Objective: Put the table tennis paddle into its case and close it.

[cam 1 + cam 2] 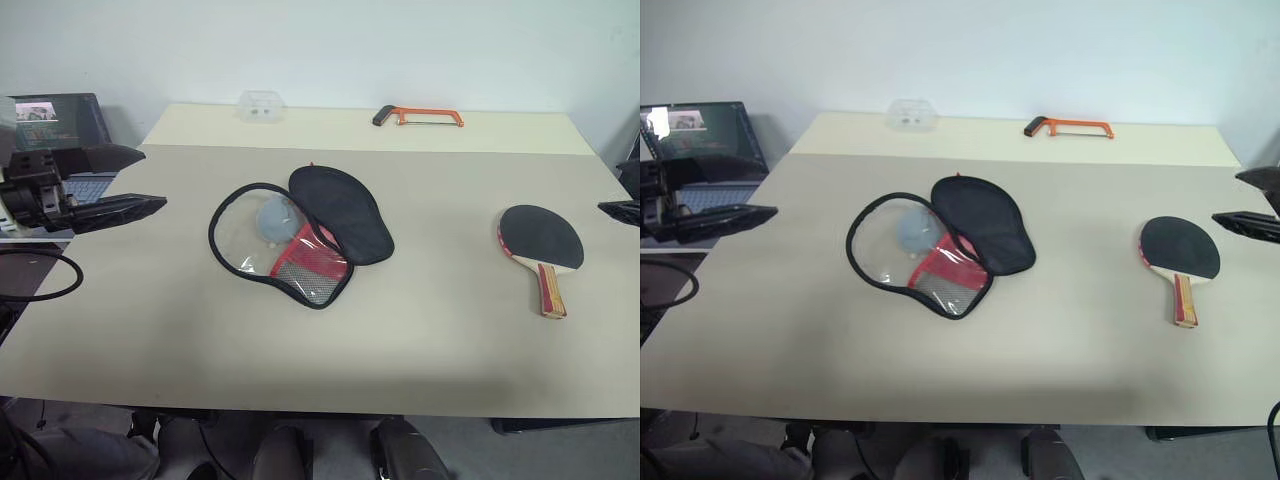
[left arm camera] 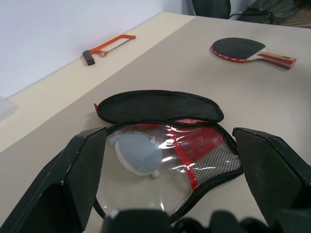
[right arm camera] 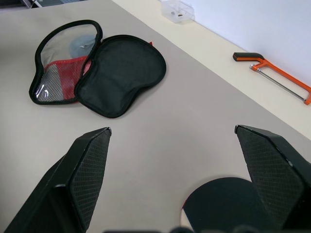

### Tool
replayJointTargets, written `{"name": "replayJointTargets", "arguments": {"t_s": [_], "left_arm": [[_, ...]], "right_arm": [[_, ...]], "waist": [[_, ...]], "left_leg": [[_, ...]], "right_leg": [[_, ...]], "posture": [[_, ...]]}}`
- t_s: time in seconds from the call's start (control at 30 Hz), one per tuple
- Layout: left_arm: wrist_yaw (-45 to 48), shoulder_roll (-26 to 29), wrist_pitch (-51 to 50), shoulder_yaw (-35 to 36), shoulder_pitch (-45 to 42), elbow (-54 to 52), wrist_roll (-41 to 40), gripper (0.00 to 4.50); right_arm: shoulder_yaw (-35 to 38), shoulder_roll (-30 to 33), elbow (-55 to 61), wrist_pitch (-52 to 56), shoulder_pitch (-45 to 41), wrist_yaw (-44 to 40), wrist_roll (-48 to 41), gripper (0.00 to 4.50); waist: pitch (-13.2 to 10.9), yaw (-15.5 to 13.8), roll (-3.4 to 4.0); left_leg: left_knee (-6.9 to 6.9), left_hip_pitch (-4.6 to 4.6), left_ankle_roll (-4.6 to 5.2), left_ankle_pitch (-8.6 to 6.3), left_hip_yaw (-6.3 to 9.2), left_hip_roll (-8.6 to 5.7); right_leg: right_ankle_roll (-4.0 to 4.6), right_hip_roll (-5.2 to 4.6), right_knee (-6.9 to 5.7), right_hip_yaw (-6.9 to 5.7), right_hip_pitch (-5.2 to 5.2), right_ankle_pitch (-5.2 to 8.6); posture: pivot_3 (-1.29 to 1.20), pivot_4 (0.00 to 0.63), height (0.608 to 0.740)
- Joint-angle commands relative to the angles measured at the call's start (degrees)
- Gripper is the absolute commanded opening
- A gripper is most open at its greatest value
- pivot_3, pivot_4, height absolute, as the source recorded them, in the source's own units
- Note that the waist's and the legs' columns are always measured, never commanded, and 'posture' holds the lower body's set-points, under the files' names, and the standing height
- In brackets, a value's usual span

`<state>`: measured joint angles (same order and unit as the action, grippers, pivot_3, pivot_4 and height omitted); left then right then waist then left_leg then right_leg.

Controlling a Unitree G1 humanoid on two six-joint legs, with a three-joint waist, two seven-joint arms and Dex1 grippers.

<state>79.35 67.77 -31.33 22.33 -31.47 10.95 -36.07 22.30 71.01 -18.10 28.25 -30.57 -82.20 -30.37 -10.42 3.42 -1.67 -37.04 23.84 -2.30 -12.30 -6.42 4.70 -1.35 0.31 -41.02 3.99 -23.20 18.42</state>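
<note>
A pale beige table (image 1: 420, 350) is stretching across the scene. At the far left, the left end effector (image 1: 130, 185) is hovering beside the table's left edge, its two black fingers spread wide apart and grasping nothing. Behind it, a laptop (image 1: 60, 120) is sitting with its screen lit.

Left of the table's centre, the case (image 1: 300, 235) is lying unzipped and folded open: its clear plastic panel is facing up with a grey-white round charm (image 1: 278, 215) showing through, red fabric and mesh are lying at its near end, and its black half is lying flipped over to the right.

At the far edge, a clear plastic box (image 1: 261, 105) and an orange hacksaw (image 1: 420, 116) are resting.

Well to the right of the case, the table tennis paddle (image 1: 541, 240) is lying flat, black face up, handle pointing toward the near edge.

At the far right, the right end effector (image 1: 1252, 200) is hanging just beside the paddle, fingers wide apart and empty.
</note>
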Motion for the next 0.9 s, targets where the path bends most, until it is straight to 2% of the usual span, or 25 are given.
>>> {"name": "replayJointTargets", "arguments": {"t_s": [0.03, 0.37, 0.67, 0.8, 0.9], "left_arm": [[-0.37, 1.65, 0.07, 2.38, -0.55, -1.16, -0.61, 4.5], [-1.01, 1.84, -0.25, 3.77, 0.13, -1.61, -0.94, 4.5], [-2.78, -0.96, 0.45, 2.19, 0.69, -2.78, -0.49, 4.5], [-3.27, -1.12, 0.46, 0.18, -1.3, -1.98, 0.37, 4.5], [-6.16, -2.62, 3.01, -2.82, -2.33, -0.06, 3.98, 4.5]], "right_arm": [[0.47, 0.11, 0.55, -0.64, -1.78, 0.2, -0.84, 4.48], [-2.67, -1.23, -1.24, -1.7, -6.03, -0.19, 0.1, 4.48], [-4.46, -1.62, -4.23, -3.86, -7.81, -1.12, 1.08, 4.48], [-5.24, -1.78, -4.02, -3.19, -8.56, -1.57, 0.89, 4.48], [-5.96, -2.7, -4.73, -4.22, -8.64, -1.82, 1.47, 4.48]], "waist": [[0.0, 0.01, 0.0], [0.0, 0.03, 0.0], [0.0, -0.05, 0.0], [0.0, -0.04, 0.0], [0.0, -0.09, 0.0]], "left_leg": [[0.0, 0.0, 0.0, 0.0, 0.0, 0.0], [0.0, -0.01, 0.0, 0.0, 0.0, 0.01], [0.0, 0.0, 0.0, 0.0, -0.01, 0.0], [0.0, 0.0, 0.0, 0.0, 0.0, 0.01], [-0.01, 0.0, 0.0, 0.0, 0.0, 0.0]], "right_leg": [[0.0, 0.0, 0.0, 0.0, 0.0, 0.0], [0.0, 0.0, -0.01, 0.0, -0.01, 0.0], [0.0, -0.01, 0.0, 0.01, -0.01, 0.0], [0.0, 0.0, -0.01, 0.0, -0.01, 0.0], [0.0, 0.0, -0.01, 0.0, 0.0, 0.0]], "posture": [[0.0, 0.15, 0.74], [0.0, 0.15, 0.74], [0.0, 0.15, 0.74], [0.0, 0.15, 0.74], [0.0, 0.15, 0.74]]}}
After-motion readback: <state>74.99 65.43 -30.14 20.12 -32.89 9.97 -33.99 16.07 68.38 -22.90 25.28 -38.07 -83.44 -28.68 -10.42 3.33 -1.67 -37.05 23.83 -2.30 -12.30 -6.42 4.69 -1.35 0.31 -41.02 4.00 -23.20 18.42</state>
